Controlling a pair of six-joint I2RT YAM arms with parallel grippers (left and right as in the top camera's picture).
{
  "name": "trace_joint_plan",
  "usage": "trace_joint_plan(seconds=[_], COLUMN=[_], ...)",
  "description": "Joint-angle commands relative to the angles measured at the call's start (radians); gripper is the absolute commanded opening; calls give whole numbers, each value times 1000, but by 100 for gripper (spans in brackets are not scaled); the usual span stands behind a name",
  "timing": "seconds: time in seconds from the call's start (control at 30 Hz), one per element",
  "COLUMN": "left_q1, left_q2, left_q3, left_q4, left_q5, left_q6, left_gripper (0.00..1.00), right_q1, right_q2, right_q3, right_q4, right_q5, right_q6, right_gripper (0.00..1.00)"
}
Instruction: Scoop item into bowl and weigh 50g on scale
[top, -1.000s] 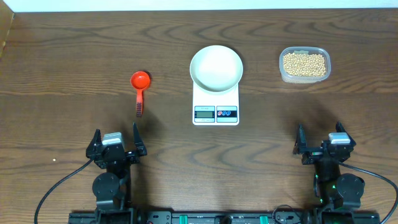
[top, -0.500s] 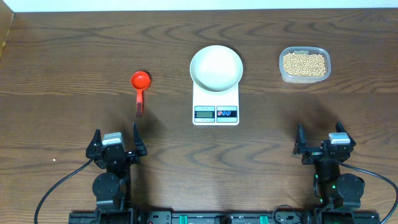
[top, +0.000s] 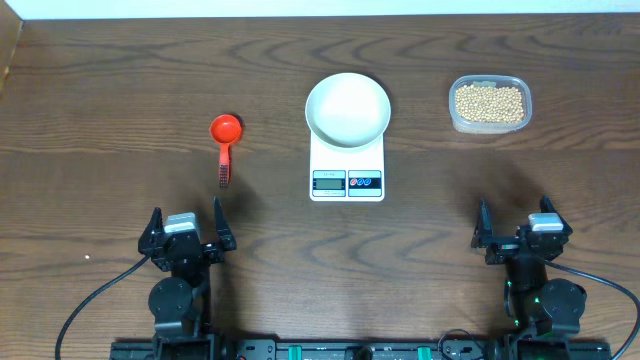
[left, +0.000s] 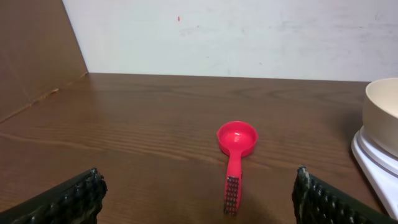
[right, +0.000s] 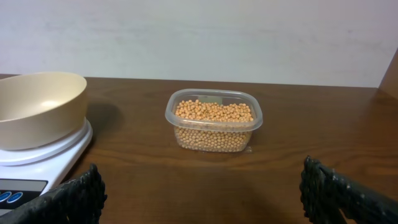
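The cream-white bowl (top: 347, 108) stands empty on the white scale (top: 347, 180) at mid table; both show in the right wrist view, bowl (right: 37, 109) and scale (right: 37, 165). The tan beans (top: 489, 102) fill a clear plastic tub (top: 455, 118) at the back right, also in the right wrist view (right: 213, 112). A red scoop (top: 224, 145) lies left of the scale, handle toward me, also in the left wrist view (left: 235, 155). My left gripper (top: 186, 232) and right gripper (top: 514, 228) are open and empty near the front edge.
A brown board (left: 37, 56) stands at the table's far left edge. A pale wall (right: 199, 37) runs behind the table. The bowl's rim (left: 380, 112) shows at the right of the left wrist view.
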Motion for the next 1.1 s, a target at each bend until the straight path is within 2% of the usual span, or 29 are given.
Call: trace_joint_plan(seconds=[0.0, 0.57, 0.87, 0.97, 1.07], left_q1=[3, 3, 3, 3, 3], left_q2=[-6, 19, 290, 403, 554], left_q3=[-33, 3, 168, 263, 412], left_q4=[-15, -17, -22, -35, -121], left_q5=[6, 14, 23, 67, 71], left_q6=[-9, -18, -55, -68, -118], left_gripper=[98, 98, 98, 98, 98], right_q1=[6, 6, 6, 6, 6], right_q2=[-7, -7, -7, -7, -7], right_q3=[-2, -2, -2, -2, -2], right_q4=[-3, -3, -3, -3, -3], right_q5=[-10, -10, -10, -10, -10], right_q6=[-12, -12, -12, -12, -12], right_gripper=[99, 99, 99, 99, 99])
